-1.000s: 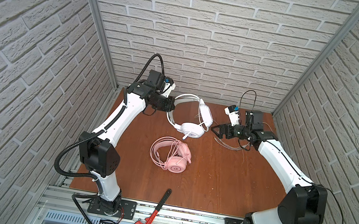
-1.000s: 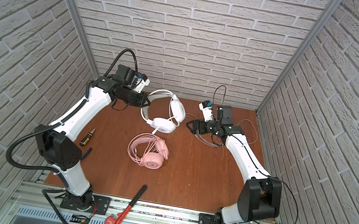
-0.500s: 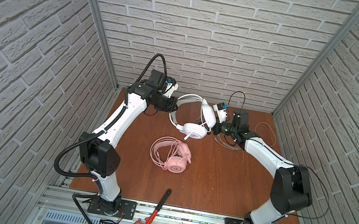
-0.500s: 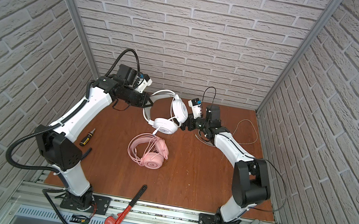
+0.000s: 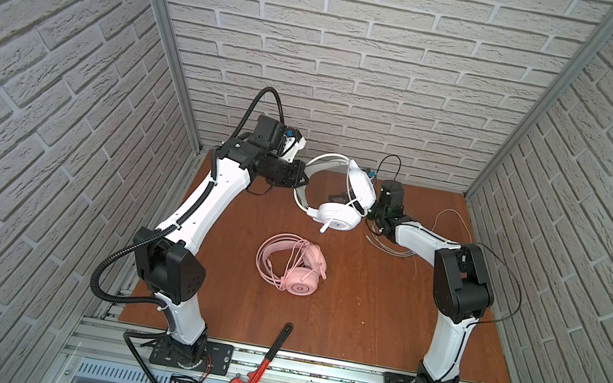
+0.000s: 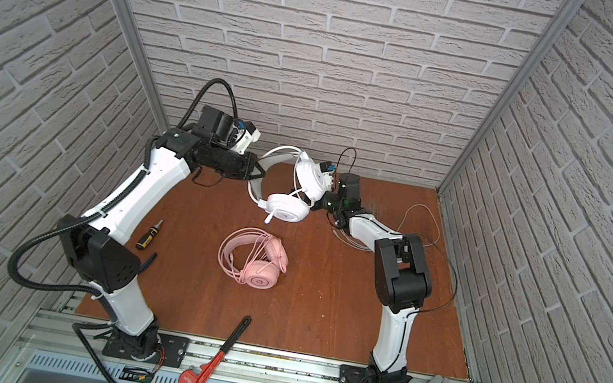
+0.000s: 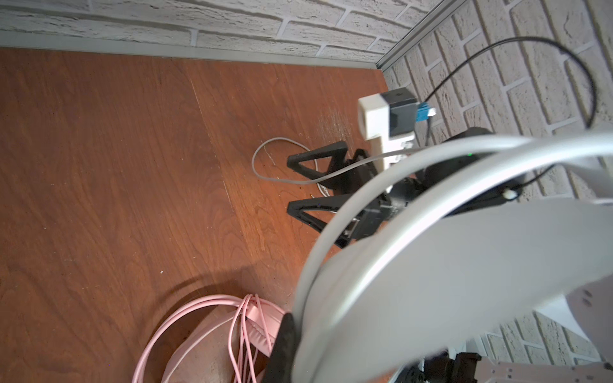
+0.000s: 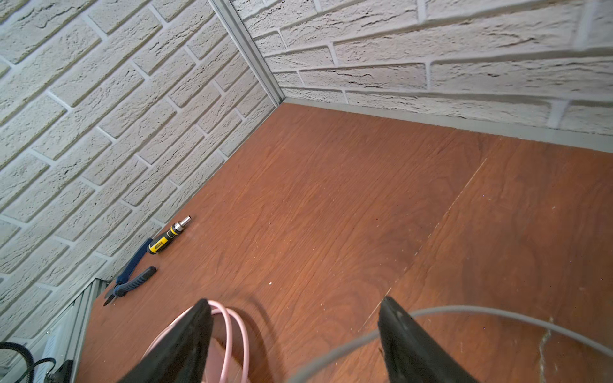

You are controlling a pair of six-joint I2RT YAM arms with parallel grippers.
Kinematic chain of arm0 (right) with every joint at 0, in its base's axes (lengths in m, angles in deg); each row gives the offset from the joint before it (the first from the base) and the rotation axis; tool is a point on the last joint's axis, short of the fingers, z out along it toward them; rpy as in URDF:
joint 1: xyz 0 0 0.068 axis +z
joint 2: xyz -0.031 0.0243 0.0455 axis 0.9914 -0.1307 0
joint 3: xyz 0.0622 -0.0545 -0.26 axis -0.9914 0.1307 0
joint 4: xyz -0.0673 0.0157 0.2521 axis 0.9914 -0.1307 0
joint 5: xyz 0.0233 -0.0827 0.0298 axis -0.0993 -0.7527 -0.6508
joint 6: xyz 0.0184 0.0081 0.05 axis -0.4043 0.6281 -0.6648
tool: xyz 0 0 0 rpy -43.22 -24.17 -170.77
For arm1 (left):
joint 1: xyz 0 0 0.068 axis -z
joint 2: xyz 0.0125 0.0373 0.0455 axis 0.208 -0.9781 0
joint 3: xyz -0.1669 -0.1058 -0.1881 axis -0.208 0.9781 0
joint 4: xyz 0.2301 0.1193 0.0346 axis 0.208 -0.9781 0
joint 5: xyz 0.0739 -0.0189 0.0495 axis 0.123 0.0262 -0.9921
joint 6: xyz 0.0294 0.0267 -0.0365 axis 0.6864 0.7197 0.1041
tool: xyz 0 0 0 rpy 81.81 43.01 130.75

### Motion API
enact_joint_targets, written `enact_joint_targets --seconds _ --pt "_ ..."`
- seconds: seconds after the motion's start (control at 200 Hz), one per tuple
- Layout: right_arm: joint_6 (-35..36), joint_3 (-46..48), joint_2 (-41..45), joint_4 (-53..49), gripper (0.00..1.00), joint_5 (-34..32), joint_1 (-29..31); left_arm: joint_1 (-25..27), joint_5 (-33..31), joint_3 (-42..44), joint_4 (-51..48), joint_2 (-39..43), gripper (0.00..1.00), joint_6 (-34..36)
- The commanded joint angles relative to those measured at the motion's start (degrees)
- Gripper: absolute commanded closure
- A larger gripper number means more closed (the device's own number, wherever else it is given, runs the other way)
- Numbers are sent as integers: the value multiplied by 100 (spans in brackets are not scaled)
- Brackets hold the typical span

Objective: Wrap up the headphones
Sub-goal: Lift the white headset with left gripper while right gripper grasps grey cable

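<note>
At the back of the brown wooden bench (image 5: 360,315), the left gripper (image 5: 301,182) is clamping the band of the white over-ear headset (image 5: 336,218), whose earcup is partly hiding the wide-spread right gripper (image 8: 295,300) from above

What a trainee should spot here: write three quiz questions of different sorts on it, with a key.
1. True or false: the pink headset is lifted clear of the table.
2. Pick one: the left gripper is shut on A) the headband of the white headset, B) the pink headset, C) nothing.
3. Fill the gap: in the left wrist view, the right gripper has its jaws ____, with a thin grey cable running between them.

Key: 1 false, it lies flat on the table; 2 A; 3 open.
</note>
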Motion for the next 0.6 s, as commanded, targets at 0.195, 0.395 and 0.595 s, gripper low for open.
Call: enact_joint_targets --seconds 0.195,0.395,0.595 --pt "-50 -244 -450 223 32 125 139 32 291 -146 649 272 100 -487" --pt "-338 -257 -756 555 50 151 150 29 282 -376 771 267 100 -677" --pt "-276 24 -548 549 76 110 155 5 105 -42 1003 376 100 -832"
